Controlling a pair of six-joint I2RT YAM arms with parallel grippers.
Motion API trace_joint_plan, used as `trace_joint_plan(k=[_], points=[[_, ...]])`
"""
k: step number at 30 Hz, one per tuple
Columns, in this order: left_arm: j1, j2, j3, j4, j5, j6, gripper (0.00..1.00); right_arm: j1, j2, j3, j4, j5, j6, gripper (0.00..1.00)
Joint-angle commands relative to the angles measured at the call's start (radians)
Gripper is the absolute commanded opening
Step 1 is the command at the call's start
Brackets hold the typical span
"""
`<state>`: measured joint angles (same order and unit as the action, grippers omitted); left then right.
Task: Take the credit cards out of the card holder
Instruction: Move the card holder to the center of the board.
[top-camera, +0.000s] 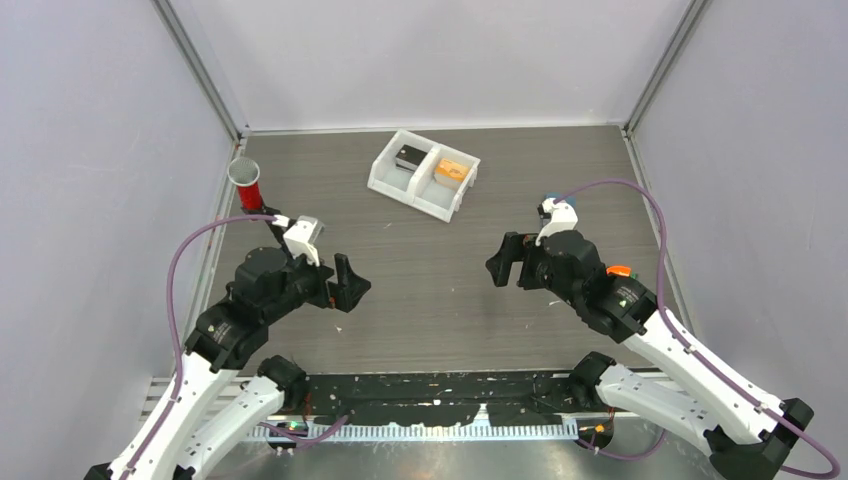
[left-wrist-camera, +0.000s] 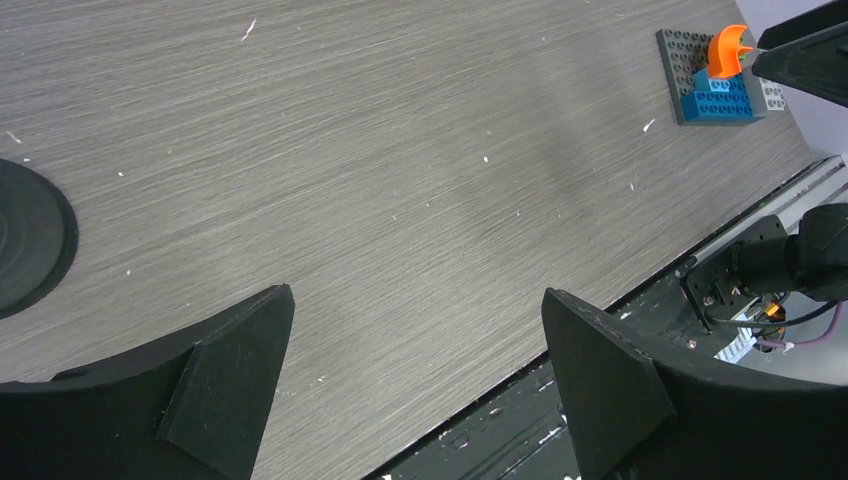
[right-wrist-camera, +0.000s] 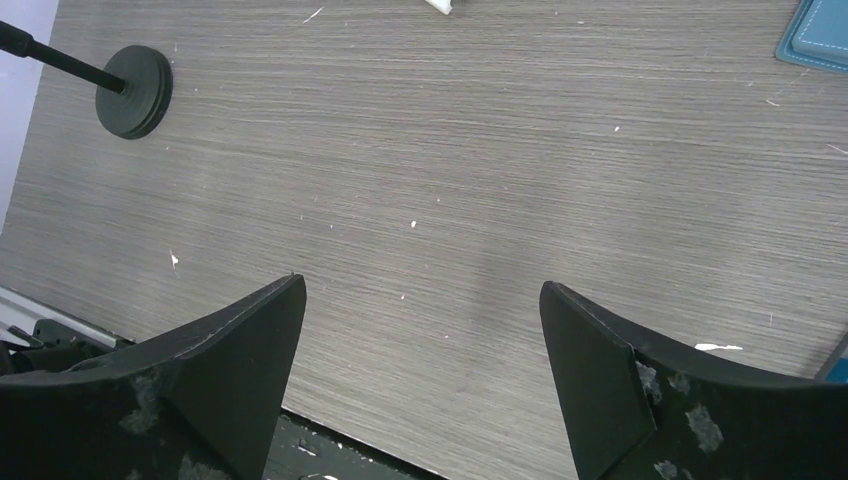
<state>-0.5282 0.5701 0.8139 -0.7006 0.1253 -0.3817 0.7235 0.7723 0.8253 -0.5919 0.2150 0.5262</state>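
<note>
Only a corner of the light-blue card holder (right-wrist-camera: 818, 35) shows, at the top right of the right wrist view. In the top view it is a blue sliver (top-camera: 547, 204) beside the right wrist camera, mostly hidden by the arm. No credit cards are visible. My left gripper (top-camera: 352, 283) is open and empty above bare table at the left; its jaws stand wide apart in the left wrist view (left-wrist-camera: 416, 293). My right gripper (top-camera: 500, 260) is open and empty at the right, near side of the holder, jaws wide apart in the right wrist view (right-wrist-camera: 421, 284).
A white two-compartment tray (top-camera: 386, 182) at the back holds a dark object and an orange one. A red cup on a black stand (top-camera: 245, 183) stands at the far left, its round base (right-wrist-camera: 135, 90) on the table. A blue brick stack with an orange piece (left-wrist-camera: 720, 80) sits at the right.
</note>
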Motion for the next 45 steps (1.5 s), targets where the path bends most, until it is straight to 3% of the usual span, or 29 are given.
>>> trace_joint_plan(k=[1,10,14,21,28,36,45], points=[[-0.003,-0.006,0.023,0.021,0.018,0.013,0.99,-0.002,-0.028,0.015,0.023,0.04,-0.006,0.95],[-0.003,-0.056,0.052,-0.064,0.01,0.031,0.99,-0.003,0.013,0.038,0.047,0.13,-0.026,0.96],[-0.003,-0.106,0.042,-0.097,0.001,0.047,0.99,-0.003,0.084,0.092,0.046,0.296,-0.094,0.96],[-0.003,-0.186,-0.023,-0.103,0.007,0.049,0.99,-0.038,0.336,0.193,0.086,0.609,-0.351,0.99],[-0.003,-0.189,-0.027,-0.116,0.019,0.055,0.99,-0.254,0.546,0.239,0.176,0.428,-0.431,0.74],[-0.004,-0.201,-0.031,-0.112,0.027,0.059,0.99,-0.452,0.831,0.359,0.189,0.244,-0.392,0.63],[-0.004,-0.22,-0.035,-0.109,0.016,0.063,0.99,-0.517,1.043,0.51,0.146,0.186,-0.382,0.58]])
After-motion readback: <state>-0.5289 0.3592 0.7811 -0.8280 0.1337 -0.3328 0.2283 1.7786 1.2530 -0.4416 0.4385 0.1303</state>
